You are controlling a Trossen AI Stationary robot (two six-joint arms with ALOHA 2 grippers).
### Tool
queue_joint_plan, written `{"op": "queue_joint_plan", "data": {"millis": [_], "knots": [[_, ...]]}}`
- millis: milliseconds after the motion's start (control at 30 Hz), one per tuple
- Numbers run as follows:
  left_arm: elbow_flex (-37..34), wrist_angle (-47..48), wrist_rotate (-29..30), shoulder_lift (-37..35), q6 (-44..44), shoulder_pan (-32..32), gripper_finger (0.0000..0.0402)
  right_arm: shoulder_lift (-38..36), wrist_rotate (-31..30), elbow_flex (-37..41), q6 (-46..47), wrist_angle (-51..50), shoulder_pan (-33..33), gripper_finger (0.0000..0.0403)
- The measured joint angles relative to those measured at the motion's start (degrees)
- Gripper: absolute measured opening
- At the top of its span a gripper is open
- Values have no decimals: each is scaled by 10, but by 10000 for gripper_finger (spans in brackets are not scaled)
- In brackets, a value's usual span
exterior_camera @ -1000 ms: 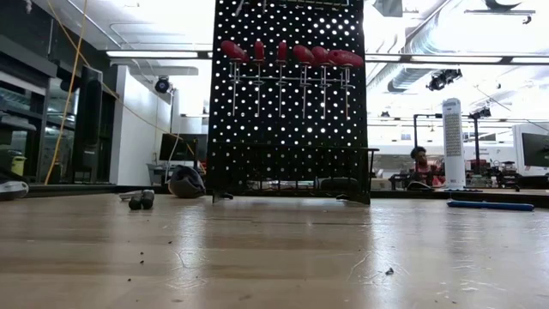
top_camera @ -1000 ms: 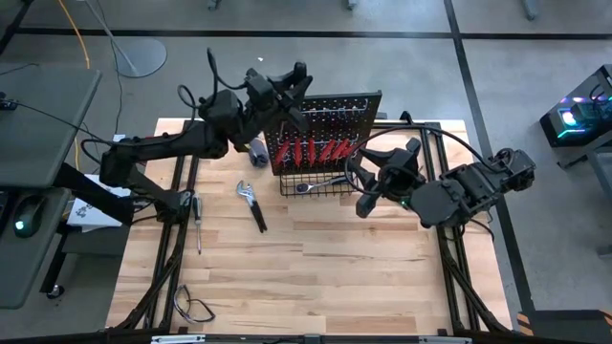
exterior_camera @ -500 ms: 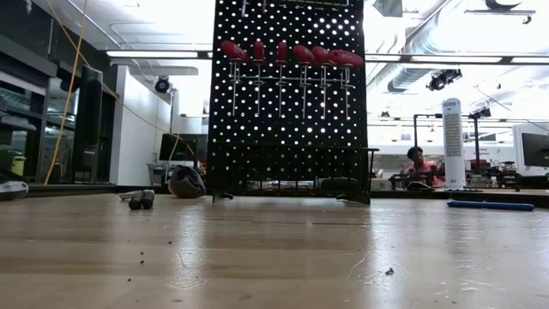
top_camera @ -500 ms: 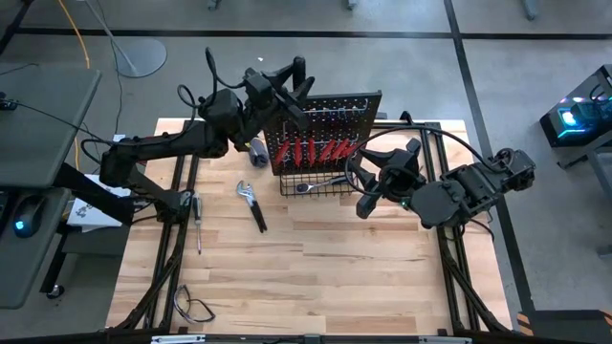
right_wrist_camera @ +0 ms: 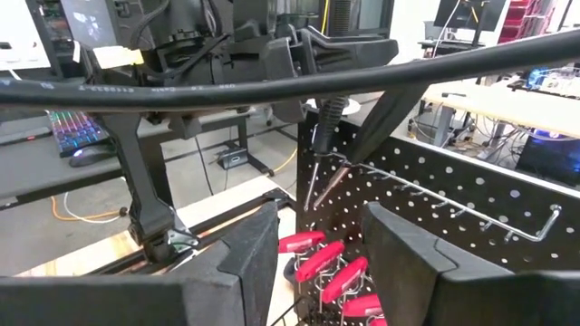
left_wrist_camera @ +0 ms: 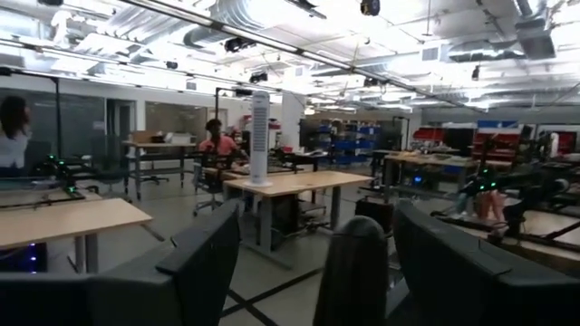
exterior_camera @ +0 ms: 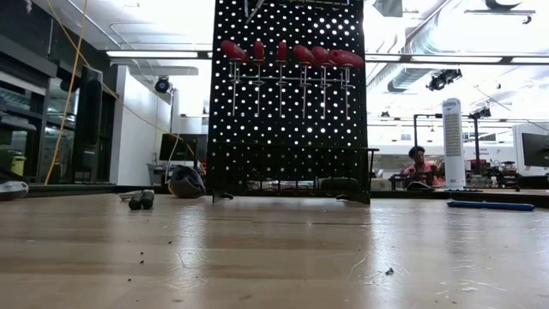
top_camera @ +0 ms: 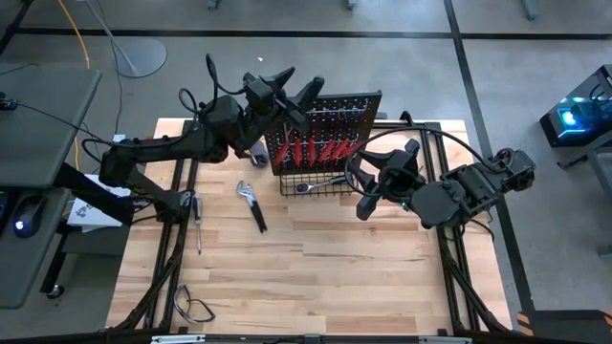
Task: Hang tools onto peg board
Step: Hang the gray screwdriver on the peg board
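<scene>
So the left gripper [top_camera: 298, 88] is up at the top edge of the peg board [top_camera: 337, 107], fingers spread wide and holding nothing. In its own wrist view a dark tool handle [left_wrist_camera: 352, 272] stands right between the two fingers [left_wrist_camera: 201, 264], not pinched by either. The right wrist view catches that same tool [right_wrist_camera: 323, 136] hanging by its thin shaft on the long wire hook at the board's top, just beneath the left gripper.

A row of red-handled screwdrivers [exterior_camera: 292, 54] hangs on the board a bit below the left gripper, and the wire basket [top_camera: 316, 183] at the board's foot has a silver wrench [top_camera: 323, 182] lying in it.

The right gripper [top_camera: 356, 170] sits beside the basket, on the far side of the board from the left one. Fingers are partly apart and I can't see anything between them.

Still on the worktop [top_camera: 316, 277], well off from both grippers: pliers [top_camera: 252, 204] and a black-handled screwdriver [top_camera: 197, 218]. A blue-handled tool [exterior_camera: 491, 205] lies out past the right gripper's side.
</scene>
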State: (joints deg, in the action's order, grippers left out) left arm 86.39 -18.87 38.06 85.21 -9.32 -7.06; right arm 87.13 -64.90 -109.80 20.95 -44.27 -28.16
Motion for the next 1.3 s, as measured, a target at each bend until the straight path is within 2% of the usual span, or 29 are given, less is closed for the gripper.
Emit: {"op": "queue_joint_plan", "data": {"millis": [200,367,433,500,633,700,767,833,933,1000,1067,1167,1300], "knots": [[-1,-28,2,-9,-18,9,268,0,0,0,0,0,0,151],[-1,-47,-7,-48,-18,28,268,0,0,0,0,0,0,151],[0,4,-28,-76,-4,47,268,0,0,0,0,0,0,151],[0,102,-69,-106,44,76,268,0,0,0,-3,0,0,151],[0,369,-153,-153,188,149,268,0,1,0,-3,0,0,151],[0,520,-167,-164,272,194,268,0,1,0,-3,0,0,151],[-5,676,-152,-166,385,238,268,0,1,0,-3,0,0,151],[-32,798,-113,-166,539,280,268,0,1,0,-3,0,0,151],[-104,921,-65,-173,795,336,268,0,1,0,-3,0,0,151],[-165,964,-63,-178,964,364,268,0,1,0,-4,0,0,151],[-222,970,-91,-178,1089,389,268,0,1,0,-4,0,2,151],[-301,959,-161,-171,1194,420,268,0,2,0,-3,0,3,151],[-383,925,-249,-143,1271,452,268,0,2,0,-4,0,5,151]]}}
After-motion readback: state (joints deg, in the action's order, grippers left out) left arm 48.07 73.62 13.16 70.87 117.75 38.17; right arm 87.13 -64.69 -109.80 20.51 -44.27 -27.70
